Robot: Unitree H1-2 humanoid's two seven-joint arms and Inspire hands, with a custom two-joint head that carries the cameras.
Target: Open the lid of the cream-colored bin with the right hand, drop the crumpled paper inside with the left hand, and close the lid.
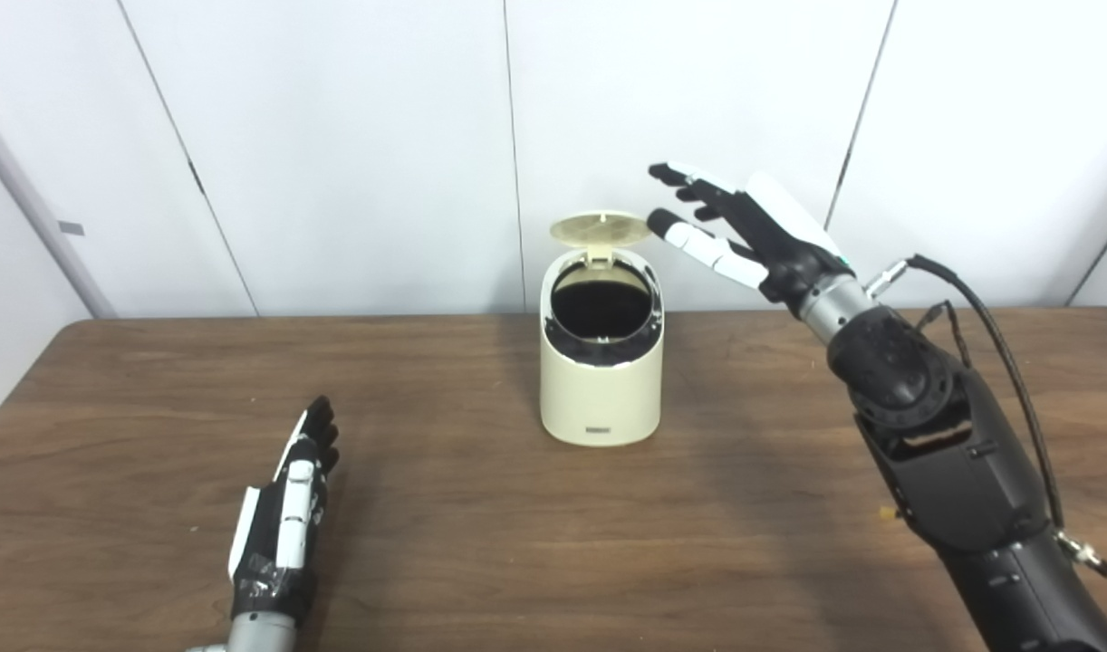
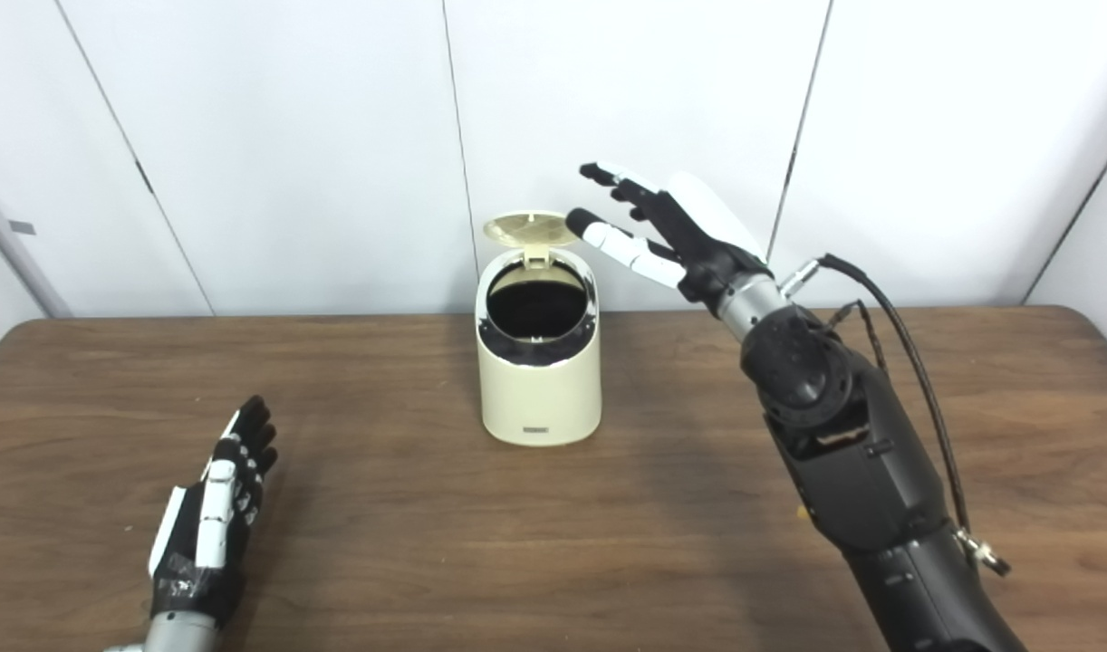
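Nearest the camera, the left hand (image 1: 282, 521) lies low over the brown wood-grain table (image 1: 445, 543), fingers straight and together-ish but holding nothing, its black palm edged with white plates. Two hands are in view, one bin, one lid. No crumpled paper shows in either view; the bin's interior is too dark to tell what it holds. One cream-colored bin (image 1: 601, 385), a smooth rounded cylinder with a slanted top, stands upright at the table's middle toward the back, its dark round mouth exposed. Its single round lid (image 1: 601, 228) is swung up on the rear hinge. Raised just beside the lid's right edge, the right hand (image 2: 671, 231) is spread and empty, fingertips (image 2: 579, 220) near the lid; whether they touch it I cannot tell.
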